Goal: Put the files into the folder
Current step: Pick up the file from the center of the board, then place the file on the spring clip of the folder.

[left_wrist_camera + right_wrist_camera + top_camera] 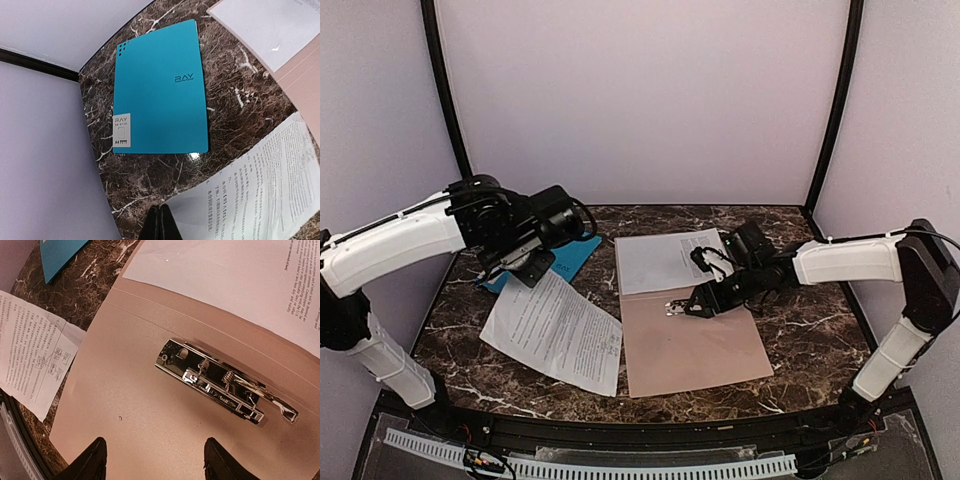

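Stuff that's hard to see
The left hand (532, 272) covers most of the teal folder (577, 256), the print on the loose files (558, 330) is too tiny to read, and another sheet (655, 262) hides the far half of the tan folder (692, 352). The wrist views chop the left fingers (161, 226) and the right hand (155, 462) at the bottom edge.

Near panel of the tan folder (695, 350) is bare and open from above, only the metal clip (215, 380) at its far edge, right gripper (155, 460) spread over it. Printed sheets (555, 330) cover the table (800, 320) left of it, right against its edge; teal folder (572, 258) and left gripper (161, 222) crowd far-left.
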Available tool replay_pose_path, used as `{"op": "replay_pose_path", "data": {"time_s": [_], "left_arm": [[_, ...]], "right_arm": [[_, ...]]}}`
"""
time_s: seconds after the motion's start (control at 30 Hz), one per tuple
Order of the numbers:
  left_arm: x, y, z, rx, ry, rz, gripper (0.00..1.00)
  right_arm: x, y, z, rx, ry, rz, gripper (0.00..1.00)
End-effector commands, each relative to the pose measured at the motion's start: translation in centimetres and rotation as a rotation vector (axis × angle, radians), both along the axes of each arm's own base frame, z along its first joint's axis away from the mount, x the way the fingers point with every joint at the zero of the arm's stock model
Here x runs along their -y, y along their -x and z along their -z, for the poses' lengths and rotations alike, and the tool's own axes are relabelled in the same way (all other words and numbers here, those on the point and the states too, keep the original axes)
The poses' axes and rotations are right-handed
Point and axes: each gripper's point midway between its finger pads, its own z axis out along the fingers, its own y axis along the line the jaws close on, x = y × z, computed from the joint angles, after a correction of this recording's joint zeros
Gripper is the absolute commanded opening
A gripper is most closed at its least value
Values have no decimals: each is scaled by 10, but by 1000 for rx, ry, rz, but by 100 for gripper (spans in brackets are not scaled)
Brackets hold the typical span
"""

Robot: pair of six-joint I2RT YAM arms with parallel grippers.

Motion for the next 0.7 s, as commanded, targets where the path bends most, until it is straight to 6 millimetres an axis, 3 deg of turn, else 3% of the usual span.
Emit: {"op": "replay_pose_path", "data": {"time_s": [0.0,0.13,0.3,0.5,0.67], "left_arm": [[15,8,-57,52,227,120,1],[65,26,-101,45,572,336,1],[110,36,-127,3,741,490,1],[129,21,-100,-31,726,442,1],[144,14,-69,-85,730,400,1]], "right_arm": [[-20,-7,-13,34,-41,-41,64],[-25,-10,-21,44,-57,-37,64],[-23,-14,-40,78,-90,-12,66],[11,-14,-56,114,-105,79,68],[70,-17,-56,105,-27,237,69]]}}
